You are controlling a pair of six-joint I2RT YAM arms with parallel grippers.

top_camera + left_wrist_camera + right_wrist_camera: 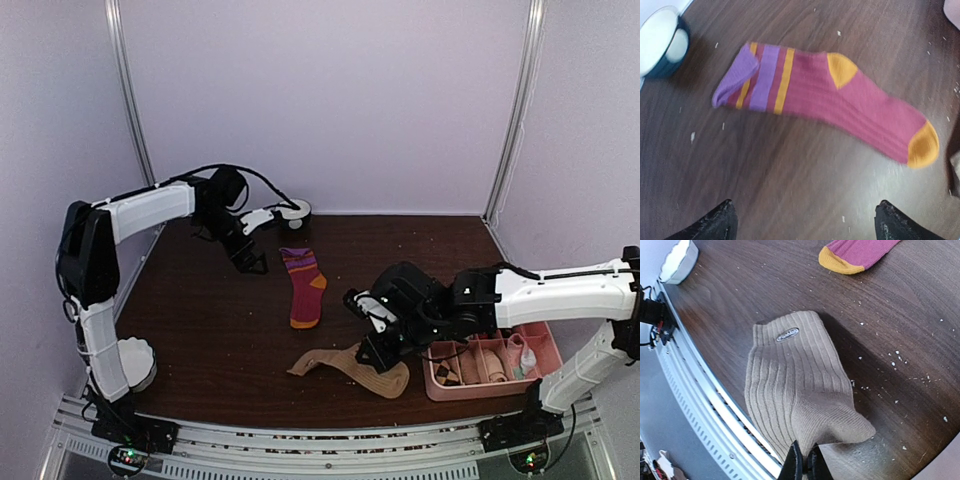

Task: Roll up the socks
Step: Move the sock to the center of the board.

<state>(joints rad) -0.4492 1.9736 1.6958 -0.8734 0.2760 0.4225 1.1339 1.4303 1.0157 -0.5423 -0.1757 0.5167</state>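
Dark wooden table (200, 330), speckled with pale crumbs, inside pale lilac walls. Near the front edge, tan sock (390, 380) (795, 385), ribbed, small oval label on top. Pinched near its middle by right gripper (372, 352) (803, 465), jaws closed tight on the fabric. Just right of that, pink divided tray (548, 345) with small rolled socks (480, 365). Further back, mid-table, dark red sock (303, 290) (840, 105) lying flat, apart from the tan one, orange toe nearer, purple-striped cuff farther. Beyond its cuff to the left, left gripper (250, 263) (805, 222), jaws spread wide, holding nothing. Farthest back, white bowl (295, 210) (660, 40).
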